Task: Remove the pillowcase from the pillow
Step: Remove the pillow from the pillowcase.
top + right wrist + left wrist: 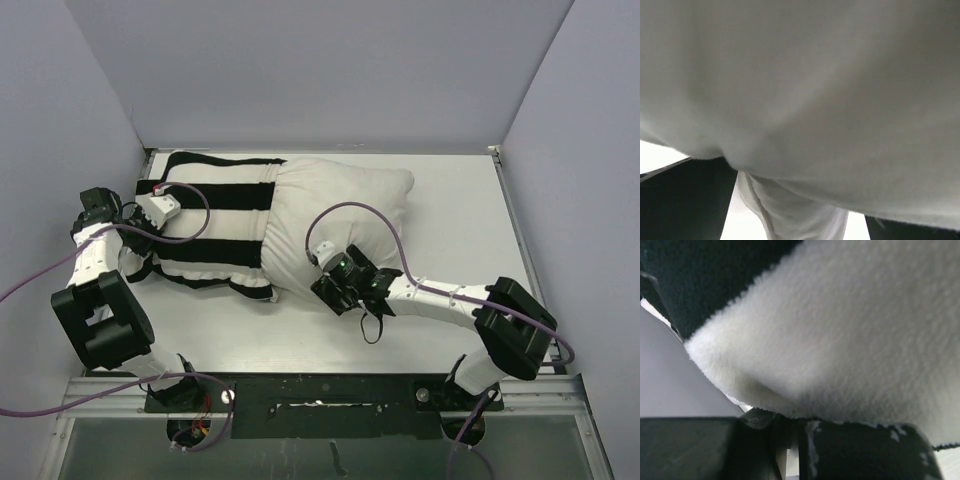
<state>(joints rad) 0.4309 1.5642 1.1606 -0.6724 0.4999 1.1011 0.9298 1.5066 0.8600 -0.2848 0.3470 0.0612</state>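
Left claw point(160, 207) clenched on the pillowcase point(215, 230); right claw point(333, 278) spread wide, gripping nothing.
Striped pillowcase covers the left half of the pillow point(345, 200), whose right half lies bare on the tabletop point(440, 335). Stripping looks about halfway. Next, I judge, the right claw pressed at the pillow's near edge must close on it and draw rightward while the left anchors the case.

The left arm point(100, 290) rises from the lower left and bends toward the upper left of the frame. There the left gripper point(166, 207) has its jaws pinched tight on the pillowcase point(215, 225). The right arm point(450, 298) stretches low from lower right toward centre, and the right gripper point(332, 276) has its jaws spread wide.
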